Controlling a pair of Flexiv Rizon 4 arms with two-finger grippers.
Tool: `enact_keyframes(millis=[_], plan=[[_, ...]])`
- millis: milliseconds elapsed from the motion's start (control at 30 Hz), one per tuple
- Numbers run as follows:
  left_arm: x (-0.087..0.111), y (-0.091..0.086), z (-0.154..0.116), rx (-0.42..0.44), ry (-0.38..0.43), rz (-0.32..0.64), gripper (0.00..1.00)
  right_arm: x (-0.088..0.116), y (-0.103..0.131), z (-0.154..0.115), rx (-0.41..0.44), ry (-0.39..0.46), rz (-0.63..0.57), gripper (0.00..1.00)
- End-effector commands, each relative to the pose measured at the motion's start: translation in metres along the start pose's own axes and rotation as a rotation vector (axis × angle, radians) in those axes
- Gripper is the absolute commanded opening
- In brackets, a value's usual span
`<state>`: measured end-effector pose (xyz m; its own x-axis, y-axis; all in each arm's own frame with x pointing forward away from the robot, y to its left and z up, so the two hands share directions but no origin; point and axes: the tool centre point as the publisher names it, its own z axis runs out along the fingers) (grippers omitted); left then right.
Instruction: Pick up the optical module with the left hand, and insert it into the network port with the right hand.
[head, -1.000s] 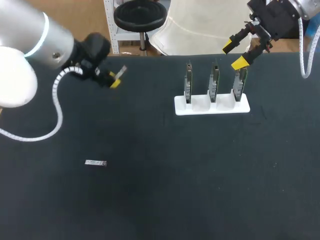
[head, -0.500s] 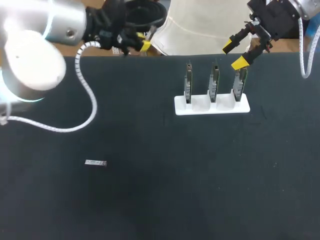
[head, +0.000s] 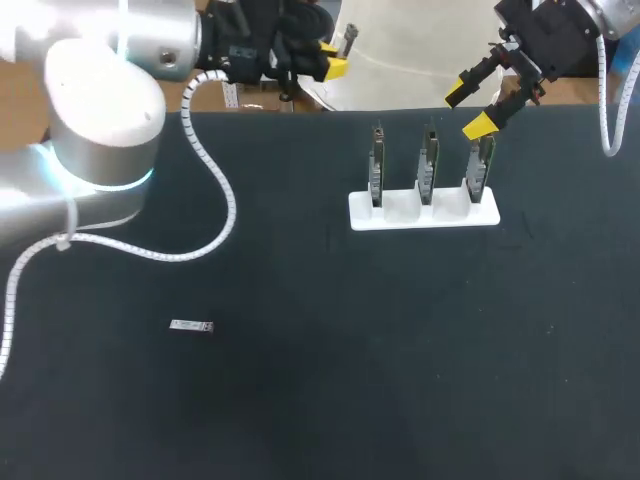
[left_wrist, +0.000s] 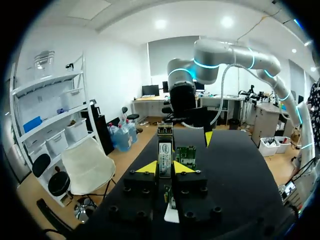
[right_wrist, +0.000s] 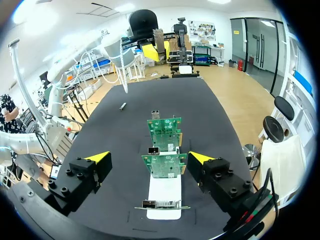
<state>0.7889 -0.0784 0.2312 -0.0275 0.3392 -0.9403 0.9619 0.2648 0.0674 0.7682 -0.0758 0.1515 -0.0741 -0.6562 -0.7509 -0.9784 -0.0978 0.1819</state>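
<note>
My left gripper (head: 332, 57) is at the table's back edge, left of the card rack, shut on a small silver optical module (head: 348, 37). In the left wrist view the optical module (left_wrist: 165, 156) stands upright between the yellow tips of my left gripper (left_wrist: 165, 168), pointing toward the cards (left_wrist: 188, 155). My right gripper (head: 468, 110) hangs open above the rightmost network card (head: 479, 168), nothing between its fingers. In the right wrist view, my right gripper (right_wrist: 149, 158) straddles the row of cards (right_wrist: 163, 165) from above.
Three green network cards stand upright in a white rack (head: 423, 214) at the back right. A second silver module (head: 190, 326) lies flat on the black table at the left, also seen as the second module (right_wrist: 122, 106) beyond the cards.
My left arm has swung from above the table's back left toward the middle along the back edge, carrying the module. My right arm has stayed still.
</note>
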Motion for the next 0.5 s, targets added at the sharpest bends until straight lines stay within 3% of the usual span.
enact_keyframes(millis=[33, 500], plan=[[-0.007, 0.005, 0.017, 0.029, -0.099, 0.015, 0.00, 0.000, 0.003, 0.001, 0.008, 0.000, -0.001, 1.00], [-0.023, -0.009, 0.060, 0.117, -0.161, -0.014, 0.00, 0.000, 0.003, 0.001, 0.008, 0.000, -0.001, 1.00]])
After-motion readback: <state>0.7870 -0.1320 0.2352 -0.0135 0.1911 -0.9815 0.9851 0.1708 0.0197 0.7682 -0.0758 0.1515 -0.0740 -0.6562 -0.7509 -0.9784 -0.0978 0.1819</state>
